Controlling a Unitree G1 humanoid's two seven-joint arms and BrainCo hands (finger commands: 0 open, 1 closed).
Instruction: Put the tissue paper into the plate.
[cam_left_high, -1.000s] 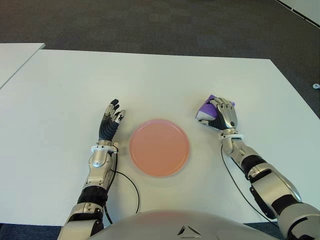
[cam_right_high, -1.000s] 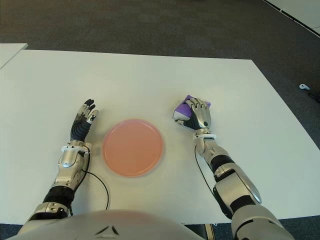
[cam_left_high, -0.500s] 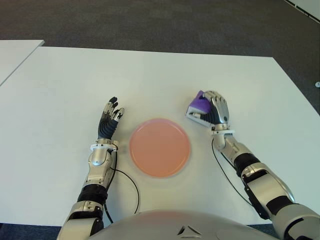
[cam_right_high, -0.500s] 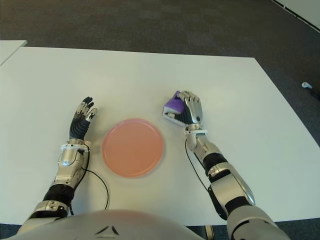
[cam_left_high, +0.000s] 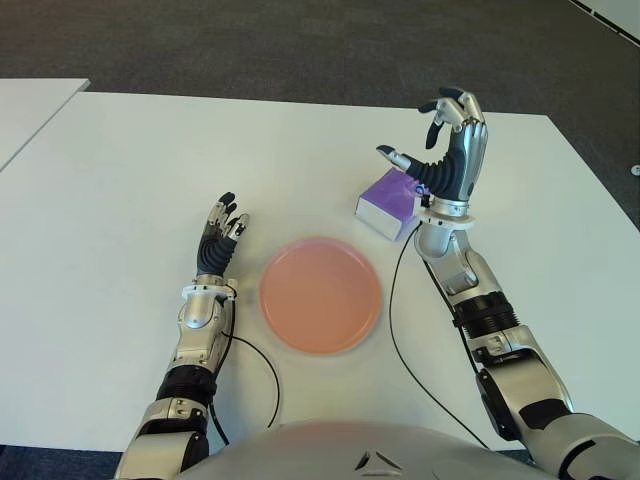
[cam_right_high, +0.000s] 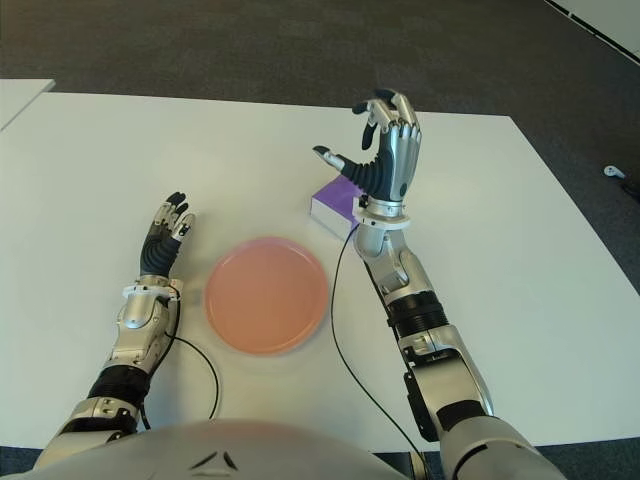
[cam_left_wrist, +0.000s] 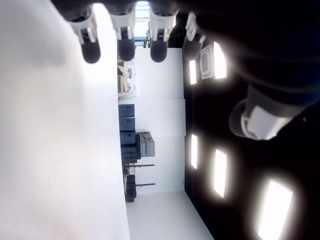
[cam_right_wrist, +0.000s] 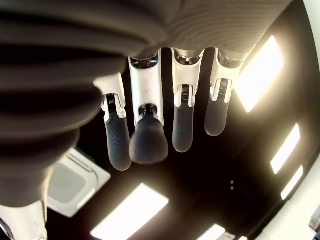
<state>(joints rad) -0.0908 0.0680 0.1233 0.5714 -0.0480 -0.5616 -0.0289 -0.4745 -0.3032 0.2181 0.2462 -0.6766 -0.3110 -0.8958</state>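
Note:
A purple tissue pack (cam_left_high: 385, 199) lies on the white table (cam_left_high: 140, 160), just beyond the right rim of the empty pink plate (cam_left_high: 320, 294) and apart from it. My right hand (cam_left_high: 428, 130) is raised upright above and behind the pack, fingers spread, holding nothing. In the right wrist view its fingers (cam_right_wrist: 150, 135) point at the ceiling with nothing between them. My left hand (cam_left_high: 222, 235) shows open to the left of the plate, fingers stretched forward.
A black cable (cam_left_high: 393, 330) runs along the table from my right forearm, close to the plate's right side. A second white table (cam_left_high: 25, 110) stands at the far left. Dark carpet lies beyond the far edge.
My right hand carried the tissue pack left toward the plate, let it go and rose with fingers spread. The pack now lies free on the table. The left hand stayed put.

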